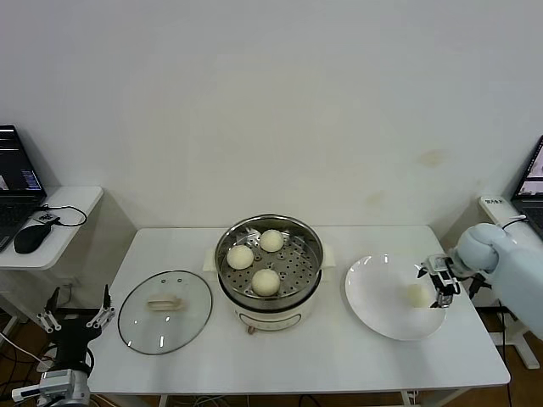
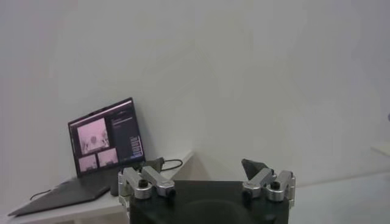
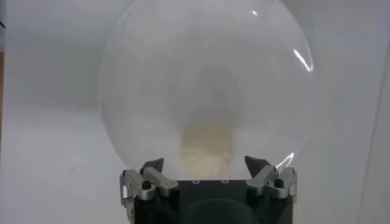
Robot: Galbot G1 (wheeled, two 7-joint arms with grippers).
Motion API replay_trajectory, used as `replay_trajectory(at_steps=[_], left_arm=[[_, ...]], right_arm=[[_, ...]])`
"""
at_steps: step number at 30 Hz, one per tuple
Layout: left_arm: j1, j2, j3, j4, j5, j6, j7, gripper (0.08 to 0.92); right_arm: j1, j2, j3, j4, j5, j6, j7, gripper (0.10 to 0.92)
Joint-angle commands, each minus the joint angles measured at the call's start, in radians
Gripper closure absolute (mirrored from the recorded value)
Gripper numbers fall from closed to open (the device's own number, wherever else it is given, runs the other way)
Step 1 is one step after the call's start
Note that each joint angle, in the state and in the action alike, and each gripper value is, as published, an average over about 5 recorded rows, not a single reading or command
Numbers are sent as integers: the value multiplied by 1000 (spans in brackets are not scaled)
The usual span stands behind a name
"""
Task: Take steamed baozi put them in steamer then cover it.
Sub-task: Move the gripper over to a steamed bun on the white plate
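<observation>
The last steamed baozi [image 1: 417, 295] lies on the white plate [image 1: 373, 298], three others already in the steamer [image 1: 268, 264]. Your right end effector [image 1: 436, 282] stands wide just beside it; the left end effector [image 1: 76, 315] waits wide beside the desk [image 1: 339, 360]. Judge it soft, light: pinch its sides gently. No readable labels.

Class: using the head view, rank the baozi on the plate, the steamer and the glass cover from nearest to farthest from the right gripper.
1. Baozi on the plate, right beside the open right gripper.
2. Steamer, at the table's centre.
3. Glass cover, lying flat, far left.
</observation>
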Motion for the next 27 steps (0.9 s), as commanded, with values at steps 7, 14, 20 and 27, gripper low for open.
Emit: replay_trajectory(at_steps=[7,14,20,27], left_arm=[[-1,2,-1,5,0,-2,0,177],[-2,-2,1,8,0,-3,-1,177],[0,-3,0,8,0,-4,-2,177],[3,-4,-2,7,-2,-5,-2,177]], right_arm=[[-41,99,40,-115,-71,1,19,203],[-38,115,45,-127,-86,-6,26,249],[-35,117,46,-126,-93,-14,24,307],[-26,105,43,-107,-84,-19,13,382]])
